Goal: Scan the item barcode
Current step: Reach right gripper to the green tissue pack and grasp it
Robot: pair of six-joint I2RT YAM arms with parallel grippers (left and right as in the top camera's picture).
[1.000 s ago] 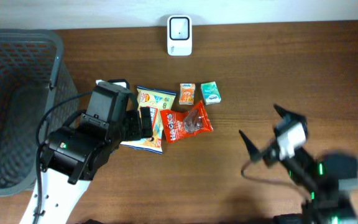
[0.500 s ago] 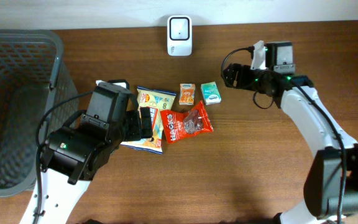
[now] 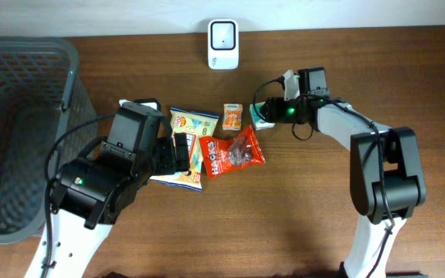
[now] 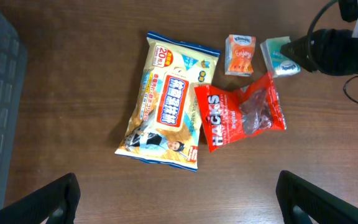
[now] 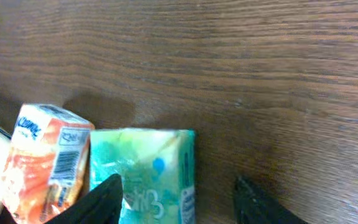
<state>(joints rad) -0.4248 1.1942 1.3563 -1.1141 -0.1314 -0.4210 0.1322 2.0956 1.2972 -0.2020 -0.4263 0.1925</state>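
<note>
The right end effector (image 5: 176, 183) stands partly spread astride the green tissue pack (image 5: 143, 168). One finger overlaps the pack and the other is clear of its edge. The pack lies flat on the desk (image 5: 260, 62) beside an orange pack (image 5: 45, 155), near the white scanner (image 3: 223, 34) at the rear edge. The left end effector (image 4: 178, 180) hangs wide open above two snack bags (image 4: 166, 109).

Light was diffuse and moderately bright. Shadows on the table (image 3: 300, 201) were soft-edged. The right wrist view was blurred at close range, leaving the pack (image 5: 143, 168) unsharp. The overhead view was sharp.
</note>
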